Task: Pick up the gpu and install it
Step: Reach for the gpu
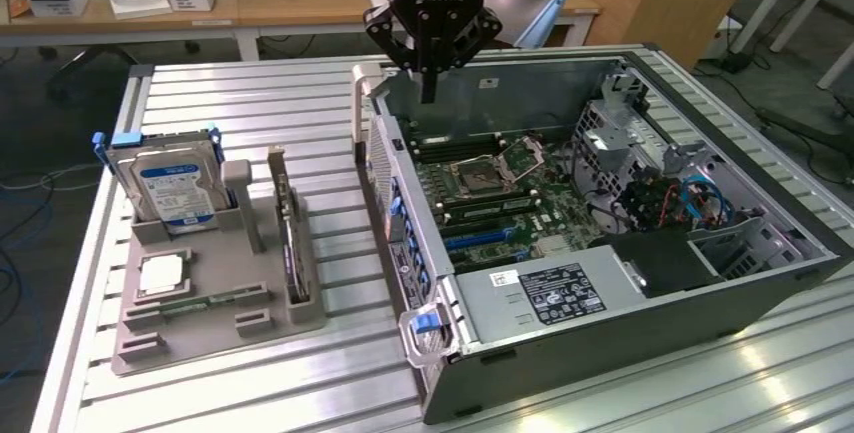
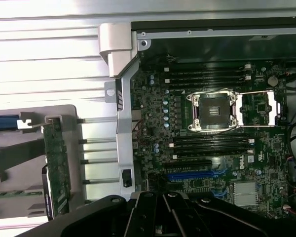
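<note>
Black gripper (image 1: 430, 91): fingers pressed together, nothing held, touching nothing.
Computer case (image 1: 641, 338): lid off, its wall edge directly under the gripper.
gpu (image 1: 284, 223): well apart from the gripper, outside the case, standing on edge in grey tray (image 1: 187, 338).
Hard drive (image 1: 174, 188): beyond the gpu, upright, same tray.

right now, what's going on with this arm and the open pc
The robot arm's gripper hangs shut and empty above the left side of the open computer case, near the motherboard. The gpu has not been picked up: it stands on edge in the grey holder on the table beside the case, next to the hard drive.
</note>
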Tool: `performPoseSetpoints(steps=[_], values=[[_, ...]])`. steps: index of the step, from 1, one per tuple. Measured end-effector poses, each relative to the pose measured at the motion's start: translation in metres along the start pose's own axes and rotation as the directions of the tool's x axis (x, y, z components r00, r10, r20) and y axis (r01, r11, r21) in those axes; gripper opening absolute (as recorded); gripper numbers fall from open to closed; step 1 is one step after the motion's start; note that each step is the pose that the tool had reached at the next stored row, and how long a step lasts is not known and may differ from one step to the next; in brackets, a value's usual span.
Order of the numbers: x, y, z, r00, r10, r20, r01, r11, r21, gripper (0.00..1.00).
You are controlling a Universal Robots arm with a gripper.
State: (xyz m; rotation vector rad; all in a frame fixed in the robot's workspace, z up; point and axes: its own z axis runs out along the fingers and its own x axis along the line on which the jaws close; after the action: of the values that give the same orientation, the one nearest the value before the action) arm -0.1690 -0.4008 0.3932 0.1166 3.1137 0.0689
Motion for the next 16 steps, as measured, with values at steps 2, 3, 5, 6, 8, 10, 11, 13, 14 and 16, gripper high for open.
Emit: performPoseSetpoints(steps=[2,3,5,6,8,10,11,13,14,16], values=[[0.002,-0.0002,0.0000,1.0000,0.000,0.0000,0.000,1.0000,0.0000,0.10],[0.002,-0.0004,-0.0001,1.0000,0.000,0.0000,0.000,1.0000,0.0000,0.10],[0.004,-0.0006,-0.0001,1.0000,0.000,0.0000,0.000,1.0000,-0.0001,0.10],[0.005,-0.0007,-0.0001,1.0000,0.000,0.0000,0.000,1.0000,0.0000,0.10],[0.007,-0.0010,-0.0002,1.0000,0.000,0.0000,0.000,1.0000,0.0000,0.10],[0.008,-0.0012,-0.0002,1.0000,0.000,0.0000,0.000,1.0000,0.0000,0.10],[0.009,-0.0013,-0.0002,1.0000,0.000,0.0000,0.000,1.0000,0.0000,0.10],[0.011,-0.0015,-0.0003,1.0000,0.000,0.0000,0.000,1.0000,0.0000,0.10],[0.011,-0.0017,-0.0003,1.0000,0.000,0.0000,0.000,1.0000,0.0000,0.10],[0.013,-0.0019,-0.0004,1.0000,0.000,0.0000,0.000,1.0000,0.0000,0.10]])
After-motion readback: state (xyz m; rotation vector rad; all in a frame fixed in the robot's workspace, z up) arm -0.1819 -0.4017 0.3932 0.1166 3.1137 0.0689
